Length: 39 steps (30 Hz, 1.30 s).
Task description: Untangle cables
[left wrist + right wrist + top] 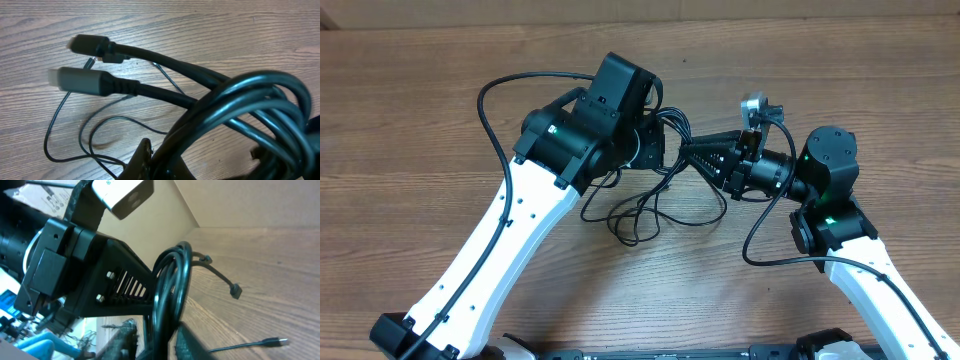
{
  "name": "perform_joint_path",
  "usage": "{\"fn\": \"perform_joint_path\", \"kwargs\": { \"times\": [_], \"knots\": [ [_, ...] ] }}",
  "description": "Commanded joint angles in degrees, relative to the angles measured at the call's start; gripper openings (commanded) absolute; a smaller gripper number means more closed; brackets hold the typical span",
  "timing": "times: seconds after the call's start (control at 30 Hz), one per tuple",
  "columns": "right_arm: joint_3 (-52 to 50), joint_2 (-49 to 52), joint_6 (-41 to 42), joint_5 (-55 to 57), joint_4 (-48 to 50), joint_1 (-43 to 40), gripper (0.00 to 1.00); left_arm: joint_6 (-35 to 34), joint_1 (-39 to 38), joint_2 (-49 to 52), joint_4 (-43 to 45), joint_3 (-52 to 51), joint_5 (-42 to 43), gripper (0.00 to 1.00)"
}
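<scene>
The cables are a coil of thicker black cords and thin loose loops lying on the wood table. My left gripper is shut on the coil, one finger pressed against it. Two plug ends stick out to the left above the table. My right gripper is at the coil, a short gap from the left one. In the right wrist view the coil runs between its fingers, which sit close on both sides.
Thin cords with small plugs trail over the wood table. The left arm's black wrist and white camera fill the left of the right wrist view. Each arm's own black cable loops beside it.
</scene>
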Motion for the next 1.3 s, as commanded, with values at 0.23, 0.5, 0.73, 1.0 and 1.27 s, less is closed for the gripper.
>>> {"fn": "perform_joint_path", "kwargs": {
  "times": [0.23, 0.5, 0.73, 1.0, 1.27],
  "knots": [
    [0.5, -0.07, -0.26, -0.37, -0.59, -0.07, 0.04, -1.68, -0.46, -0.31, 0.39, 1.09, -2.8, 0.04],
    [0.5, -0.07, -0.26, -1.62, -1.38, -0.07, 0.04, -3.74, -0.46, -0.31, 0.37, 1.09, -7.76, 0.04],
    [0.5, -0.07, -0.26, -2.99, -1.4, -0.07, 0.04, -11.52, -0.35, -0.31, -0.07, 1.09, -12.76, 0.05],
    [0.5, -0.04, -0.26, -2.97, -2.16, -0.07, 0.04, -24.92, -0.33, -0.31, -1.7, 1.09, -16.83, 0.04],
    [0.5, -0.04, -0.26, -2.95, -5.95, -0.07, 0.04, -42.53, -0.31, -0.31, -4.44, 1.09, -18.14, 0.05]
  ]
}}
